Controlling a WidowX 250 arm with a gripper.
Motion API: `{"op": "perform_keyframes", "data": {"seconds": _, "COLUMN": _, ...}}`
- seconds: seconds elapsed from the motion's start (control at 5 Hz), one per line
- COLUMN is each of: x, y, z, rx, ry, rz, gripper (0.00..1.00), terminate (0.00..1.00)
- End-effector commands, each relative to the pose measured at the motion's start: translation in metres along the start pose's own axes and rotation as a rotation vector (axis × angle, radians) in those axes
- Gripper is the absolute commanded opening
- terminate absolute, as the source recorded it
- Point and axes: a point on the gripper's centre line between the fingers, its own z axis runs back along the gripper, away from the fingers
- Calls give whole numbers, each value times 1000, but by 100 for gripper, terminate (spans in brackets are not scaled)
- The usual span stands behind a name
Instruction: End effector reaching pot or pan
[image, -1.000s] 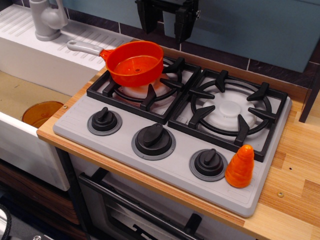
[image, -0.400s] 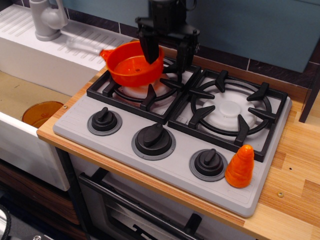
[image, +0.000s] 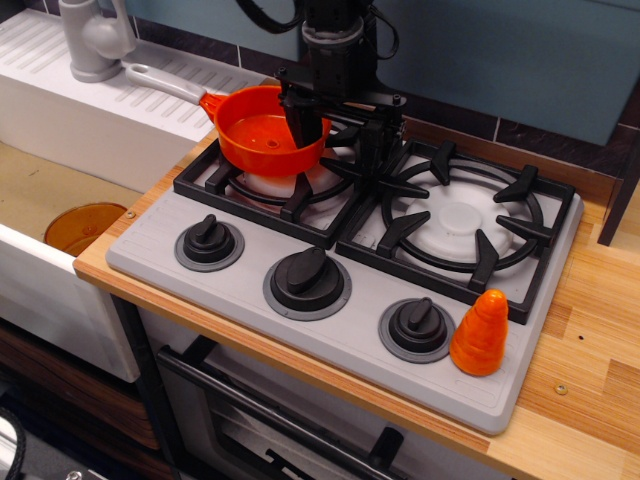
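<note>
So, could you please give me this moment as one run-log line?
gripper: open, straddling pan rim | pan: on left burner, handle toward sink | grasp: not closed | cone: untouched

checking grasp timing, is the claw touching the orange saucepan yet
Cannot tell. The only view shows the claw open astride the orange saucepan rim, one finger inside overlapping the wall, but it hides any gap or contact.

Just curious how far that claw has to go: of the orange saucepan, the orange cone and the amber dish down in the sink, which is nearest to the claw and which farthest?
From the gripper:
1. Orange saucepan, on the left burner, with one finger at its rim.
2. Orange cone, at the stove's front right corner.
3. Amber dish, down in the sink, far left.
</note>
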Motion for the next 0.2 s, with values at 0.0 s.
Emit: {"op": "perform_keyframes", "data": {"seconds": 0.0, "x": 9, "y": -7, "z": 16, "rx": -22, "ry": -34, "rz": -3, "gripper": 100, "terminate": 100}}
